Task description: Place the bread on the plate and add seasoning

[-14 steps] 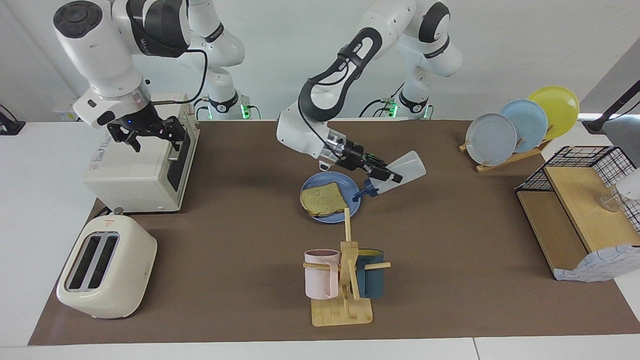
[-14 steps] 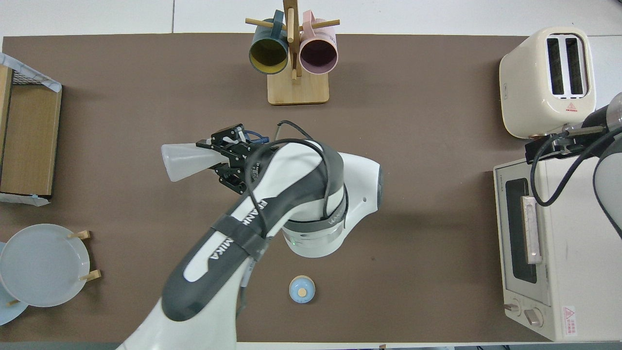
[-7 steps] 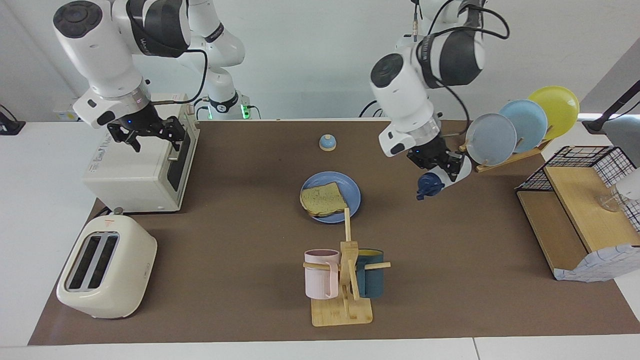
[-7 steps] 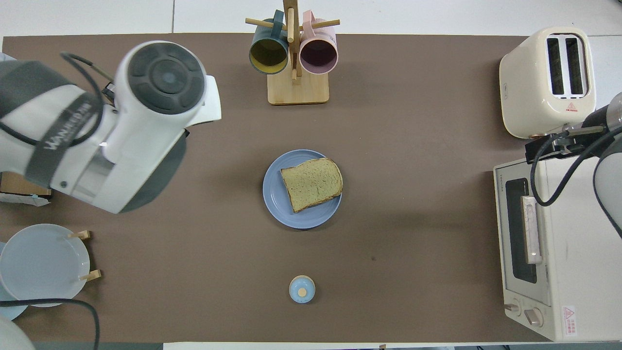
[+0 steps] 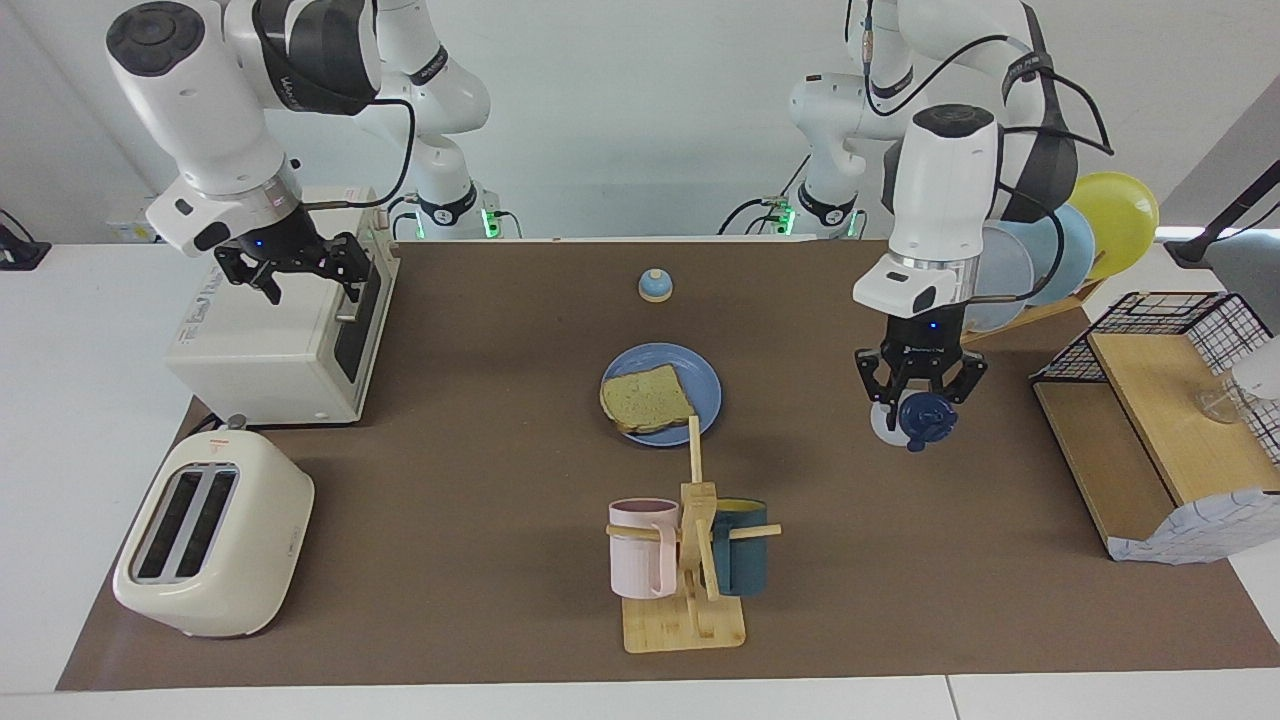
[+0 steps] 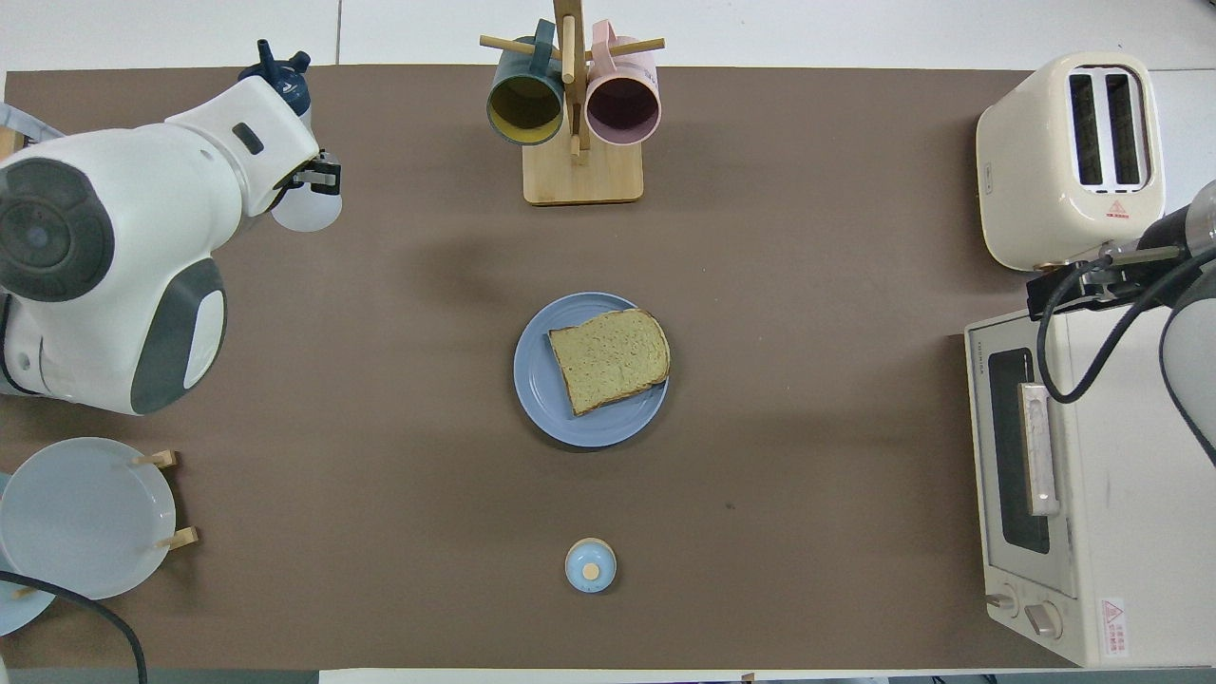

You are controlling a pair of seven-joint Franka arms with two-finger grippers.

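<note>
1. Bread [image 5: 647,397], pale tan with brown crust, flat on blue plate [image 5: 703,386], mid-bench.
2. Left claw [image 5: 921,398] clamps seasoning [image 5: 926,418], navy-capped, over the bench's left-arm end.
3. Right claw [image 5: 296,277] spread wide over toaster oven [image 5: 270,340].

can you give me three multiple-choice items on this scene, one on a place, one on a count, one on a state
1. Where is the bread?
A. in the toaster
B. on the blue plate
C. on the oven

2. How many mugs hang on the mug stand?
A. one
B. two
C. four

3. What is the left gripper doing?
A. holding the bottle
B. open over the plate
C. pressing the bell

Key: 1 B, the slice lies flat on the plate. 2 B, one pink, one dark teal. 3 A, its fingers are shut on the bottle, toward the left arm's end.
</note>
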